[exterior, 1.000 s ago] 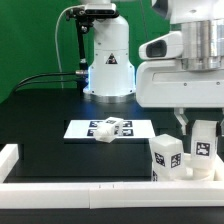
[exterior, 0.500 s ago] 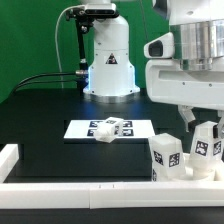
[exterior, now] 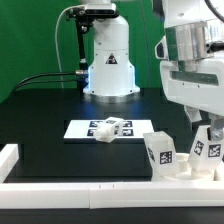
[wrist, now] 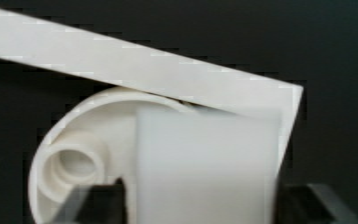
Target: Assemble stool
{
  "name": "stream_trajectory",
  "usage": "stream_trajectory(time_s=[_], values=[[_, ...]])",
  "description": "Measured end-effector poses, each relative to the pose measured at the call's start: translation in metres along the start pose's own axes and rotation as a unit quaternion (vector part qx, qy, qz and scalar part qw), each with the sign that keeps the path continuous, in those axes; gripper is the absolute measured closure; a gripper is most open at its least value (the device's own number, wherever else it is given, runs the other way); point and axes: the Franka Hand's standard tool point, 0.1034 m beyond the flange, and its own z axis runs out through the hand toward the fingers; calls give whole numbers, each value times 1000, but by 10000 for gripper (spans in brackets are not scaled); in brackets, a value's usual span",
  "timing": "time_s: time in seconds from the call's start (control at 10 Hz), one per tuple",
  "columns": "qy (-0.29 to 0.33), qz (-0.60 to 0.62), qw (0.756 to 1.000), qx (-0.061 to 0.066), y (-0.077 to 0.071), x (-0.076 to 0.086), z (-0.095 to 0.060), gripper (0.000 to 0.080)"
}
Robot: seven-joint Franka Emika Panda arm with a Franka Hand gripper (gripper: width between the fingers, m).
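The claw [exterior: 204, 134] hangs at about four o'clock in the exterior view, closed on a white stool leg [exterior: 207, 147]; the wrist view shows this gripped leg [wrist: 202, 170] filling the span between the two dark fingers [wrist: 101, 205], which stand at its two sides, though whether any slit is left at one side is hard to judge. The gripped leg stands slightly tilted, with a black-and-white tag on its face; in the wrist view the round seat [wrist: 69, 155] sits right behind it, pale and thick-rimmed, with a round socket hole in its face; whether leg and seat touch I cannot tell. A second leg [exterior: 159, 152], also tagged, leans just beside the gripped one, on its nine o'clock side; its foot is hidden low behind the front edge rail [exterior: 80, 190], and the right side rail crosses the wrist view as a broad white band [wrist: 140, 65] beyond the seat. A third leg [exterior: 110, 127] lies on its side on the marker board [exterior: 78, 129], near the middle of the black table [exterior: 40, 115] and well apart from the claw. The arm's white base [exterior: 108, 62] stands at twelve o'clock at the back of the table; the arm's wrist housing fills the corner at two o'clock.
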Motion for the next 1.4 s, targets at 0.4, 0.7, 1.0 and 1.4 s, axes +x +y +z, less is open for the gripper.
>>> stream_trajectory(time_s=[0.4, 0.7, 1.0, 1.4], values=[[-4, -279, 960, 0, -16, -6, -18, 158], [-4, -379, 925, 0, -15, -5, -18, 151], [4, -635, 772, -19, -16, -9, -17, 151], [-14, -763, 645, -38, -15, -6, -15, 151]])
